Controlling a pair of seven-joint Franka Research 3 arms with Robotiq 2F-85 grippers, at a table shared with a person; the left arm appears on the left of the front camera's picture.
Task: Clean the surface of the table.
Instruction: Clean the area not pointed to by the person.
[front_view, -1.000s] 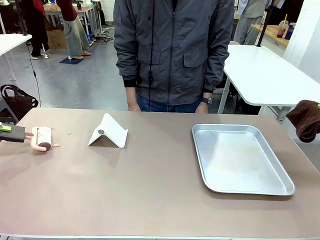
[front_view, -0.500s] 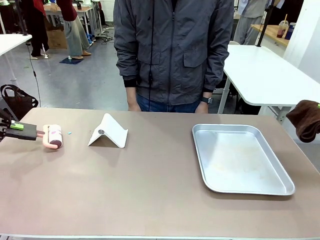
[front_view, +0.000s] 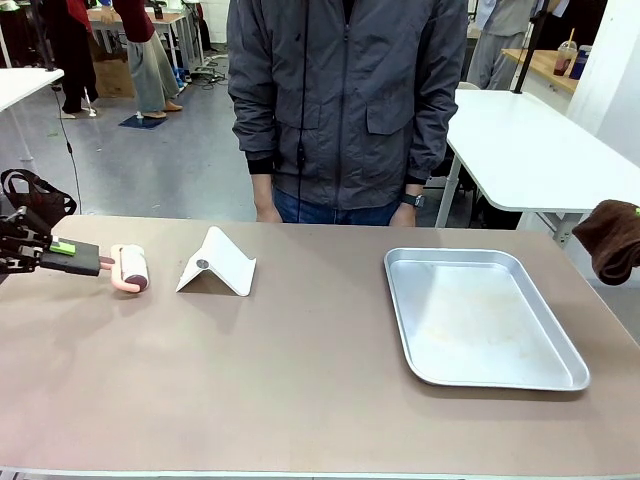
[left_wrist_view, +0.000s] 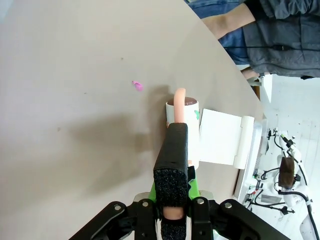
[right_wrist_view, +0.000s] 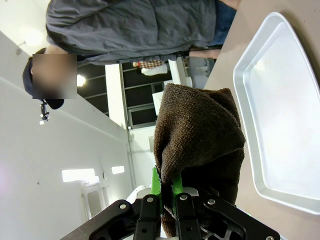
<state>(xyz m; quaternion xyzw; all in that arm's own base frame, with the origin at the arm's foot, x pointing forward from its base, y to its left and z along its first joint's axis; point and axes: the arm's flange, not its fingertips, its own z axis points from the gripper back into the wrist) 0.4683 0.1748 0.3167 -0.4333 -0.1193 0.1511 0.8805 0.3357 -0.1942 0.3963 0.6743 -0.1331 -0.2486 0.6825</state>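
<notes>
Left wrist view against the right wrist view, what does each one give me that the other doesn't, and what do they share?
Left wrist view: the left fingers gripping a lint roller, a pink scrap nearby, a white stand. Right wrist view: the right fingers pinching a brown cloth up close, the metal tray and its bare inside. Both: the table and the person's grey jacket.

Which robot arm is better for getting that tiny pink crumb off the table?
Left, probably. The left gripper grips the lint roller right beside the pink crumb on the table. The right gripper holds a brown cloth way over past the tray.
</notes>
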